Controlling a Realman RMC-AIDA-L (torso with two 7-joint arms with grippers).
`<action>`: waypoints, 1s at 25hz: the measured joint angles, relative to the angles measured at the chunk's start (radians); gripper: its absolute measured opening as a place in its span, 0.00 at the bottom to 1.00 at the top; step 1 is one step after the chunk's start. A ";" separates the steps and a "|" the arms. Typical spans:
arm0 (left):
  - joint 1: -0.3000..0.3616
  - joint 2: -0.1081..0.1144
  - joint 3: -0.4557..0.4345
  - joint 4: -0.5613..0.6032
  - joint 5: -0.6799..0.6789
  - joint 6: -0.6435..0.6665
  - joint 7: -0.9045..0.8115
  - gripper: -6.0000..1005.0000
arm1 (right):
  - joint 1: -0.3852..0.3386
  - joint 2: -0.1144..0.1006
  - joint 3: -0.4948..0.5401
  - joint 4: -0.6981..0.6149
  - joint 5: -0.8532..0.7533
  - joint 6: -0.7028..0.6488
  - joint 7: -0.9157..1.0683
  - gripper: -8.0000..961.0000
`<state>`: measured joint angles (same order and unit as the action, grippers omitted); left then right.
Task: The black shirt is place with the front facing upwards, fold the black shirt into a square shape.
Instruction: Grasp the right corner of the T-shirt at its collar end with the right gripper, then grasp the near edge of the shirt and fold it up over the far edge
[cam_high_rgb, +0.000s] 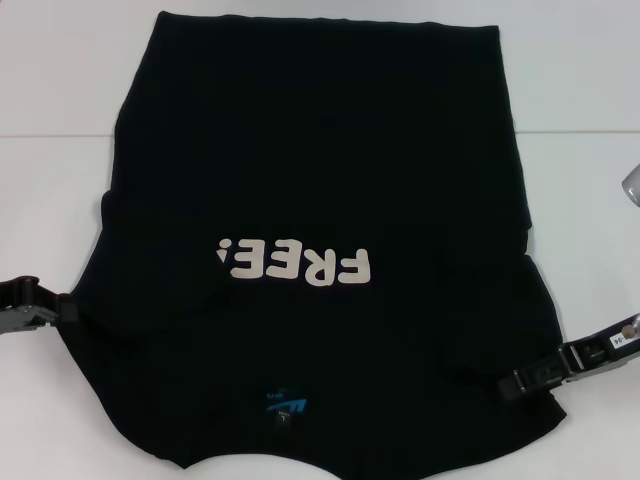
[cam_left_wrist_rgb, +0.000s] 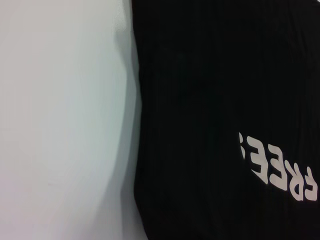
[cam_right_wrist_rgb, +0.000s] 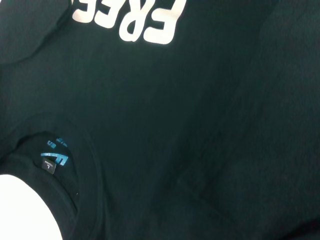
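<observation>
From the head view, we see the black shirt (cam_high_rgb: 320, 250) spread front-up across the white desk (cam_high_rgb: 60, 70), filling most of the frame. Its collar lies at 6 o'clock, nearest us, with the small blue neck label (cam_high_rgb: 283, 405) showing inside, and the hem lies away at 12 o'clock. The white "FREE!" lettering (cam_high_rgb: 293, 263) sits near the middle, reading upside down from here. Both sleeves appear tucked inward, so the sides run fairly straight. Our left hand (cam_high_rgb: 68, 310) is at 9 o'clock, right at the shirt's edge; it is clenched, its tips pinching the black cloth. Our right hand (cam_high_rgb: 512, 383) is at 4 o'clock, lying over the shirt's edge; we cannot tell its grip.

On to the left wrist view: we get the shirt's (cam_left_wrist_rgb: 210, 100) side edge against the bare desk (cam_left_wrist_rgb: 60, 125), a soft shadow along the border, and part of the lettering (cam_left_wrist_rgb: 275, 172). No fingers show.

Now the right wrist view: black shirt (cam_right_wrist_rgb: 200, 125) fills it, the lettering (cam_right_wrist_rgb: 135, 20) above, the collar opening with the neck label (cam_right_wrist_rgb: 52, 159) and a patch of desk (cam_right_wrist_rgb: 22, 210) inside the neckline.
</observation>
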<state>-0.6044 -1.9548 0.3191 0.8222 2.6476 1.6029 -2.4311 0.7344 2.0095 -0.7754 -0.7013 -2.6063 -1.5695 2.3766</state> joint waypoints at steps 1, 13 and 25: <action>0.000 0.000 0.000 0.000 0.000 0.000 0.000 0.03 | 0.000 0.000 0.000 0.000 0.000 0.000 -0.002 0.79; 0.000 0.001 0.000 0.000 -0.001 0.004 -0.002 0.03 | 0.002 0.002 -0.011 0.000 -0.003 0.014 -0.028 0.50; 0.000 0.001 0.000 0.000 -0.012 0.009 0.004 0.03 | 0.002 0.002 -0.016 -0.001 -0.002 0.016 -0.028 0.03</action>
<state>-0.6044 -1.9542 0.3190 0.8222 2.6355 1.6122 -2.4274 0.7363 2.0110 -0.7918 -0.7022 -2.6086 -1.5533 2.3485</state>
